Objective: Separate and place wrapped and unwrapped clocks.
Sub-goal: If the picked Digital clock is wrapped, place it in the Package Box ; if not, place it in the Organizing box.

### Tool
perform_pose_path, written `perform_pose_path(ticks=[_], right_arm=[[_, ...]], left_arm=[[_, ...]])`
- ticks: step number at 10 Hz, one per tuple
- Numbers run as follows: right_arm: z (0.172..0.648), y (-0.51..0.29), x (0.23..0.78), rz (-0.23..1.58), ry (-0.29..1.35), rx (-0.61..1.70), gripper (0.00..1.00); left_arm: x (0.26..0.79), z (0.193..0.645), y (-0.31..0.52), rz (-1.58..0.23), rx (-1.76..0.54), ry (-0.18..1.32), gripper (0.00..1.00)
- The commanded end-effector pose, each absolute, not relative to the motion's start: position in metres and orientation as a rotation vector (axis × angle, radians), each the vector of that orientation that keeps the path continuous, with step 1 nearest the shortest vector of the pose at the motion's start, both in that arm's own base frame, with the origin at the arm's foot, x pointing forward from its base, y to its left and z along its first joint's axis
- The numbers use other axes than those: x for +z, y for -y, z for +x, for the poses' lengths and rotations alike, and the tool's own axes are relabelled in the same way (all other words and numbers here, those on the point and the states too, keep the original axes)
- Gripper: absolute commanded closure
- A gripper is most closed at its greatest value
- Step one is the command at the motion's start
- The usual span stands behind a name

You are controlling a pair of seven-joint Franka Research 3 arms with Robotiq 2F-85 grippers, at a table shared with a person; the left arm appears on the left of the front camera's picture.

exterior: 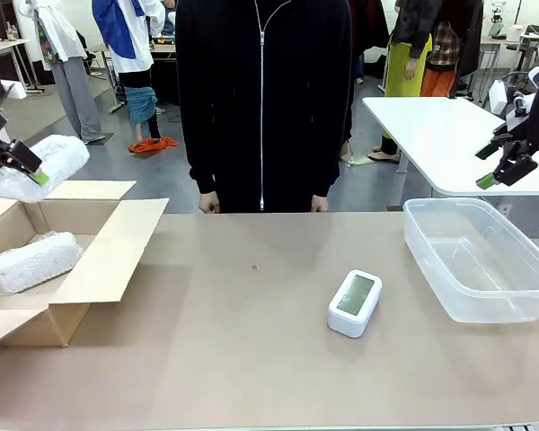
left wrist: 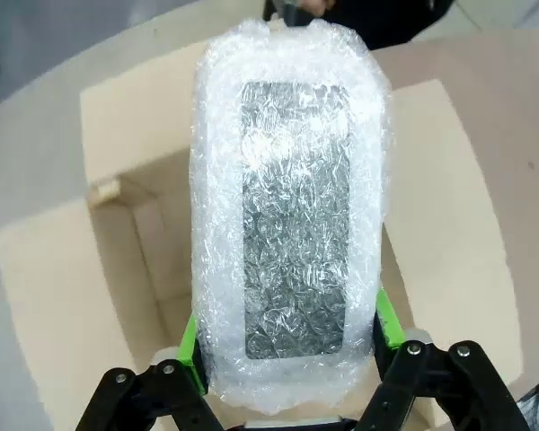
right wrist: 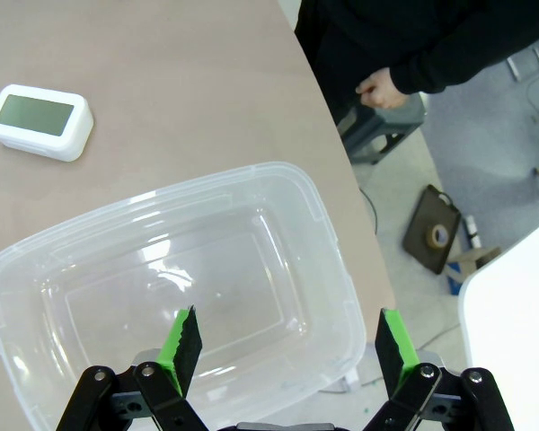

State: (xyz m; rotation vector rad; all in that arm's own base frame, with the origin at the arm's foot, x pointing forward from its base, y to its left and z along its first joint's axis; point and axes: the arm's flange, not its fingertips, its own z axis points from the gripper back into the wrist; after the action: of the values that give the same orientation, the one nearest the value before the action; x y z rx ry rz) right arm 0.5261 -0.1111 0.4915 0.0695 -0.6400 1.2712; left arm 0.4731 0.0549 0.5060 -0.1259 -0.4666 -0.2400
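left gripper (left wrist: 287, 334) is clamped on one bubble-wrapped clock (left wrist: 287, 206), grey speckled face showing, held up over the open cardboard box (exterior: 117, 238). the second wrapped bundle (exterior: 31, 260) lies inside that box. the bare white clock (exterior: 355, 303) sits mid-table, near the clear tub (exterior: 424, 251). right gripper (right wrist: 287, 328) hangs above the tub, fingers wide apart, holding nothing

- A wide tan-brown matte work table (exterior: 234, 359) spans the foreground.
- Behind it lies a smooth grey floor (exterior: 364, 184), evenly lit.
- A white rounded-corner table (exterior: 431, 135) stands at the far right.
- An orange crumpled cloth (exterior: 153, 144) lies on that floor, far left.
- A dark flat board (right wrist: 425, 214) bearing a tape roll (right wrist: 438, 236) lies on the floor.
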Motion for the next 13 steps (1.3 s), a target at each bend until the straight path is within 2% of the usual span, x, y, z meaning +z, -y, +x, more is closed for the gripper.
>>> perform_pose_path(ticks=[1,6,11,13], right_arm=[[0.526,0.111,0.491,0.071,0.639,1.277,0.00],[0.526,0.111,0.491,0.071,0.639,1.277,0.00],[0.526,0.111,0.491,0.071,0.639,1.277,0.00],[0.526,0.111,0.491,0.071,0.639,1.277,0.00]], left_arm=[[0.494,0.452,-0.040,-0.127,-0.133,0.478,0.17],[0.428,0.437,-0.031,-0.184,-0.157,0.433,0.17],[0.413,0.434,-0.033,-0.199,-0.244,0.413,0.17],[0.413,0.435,-0.036,-0.198,-0.179,0.408,0.00]])
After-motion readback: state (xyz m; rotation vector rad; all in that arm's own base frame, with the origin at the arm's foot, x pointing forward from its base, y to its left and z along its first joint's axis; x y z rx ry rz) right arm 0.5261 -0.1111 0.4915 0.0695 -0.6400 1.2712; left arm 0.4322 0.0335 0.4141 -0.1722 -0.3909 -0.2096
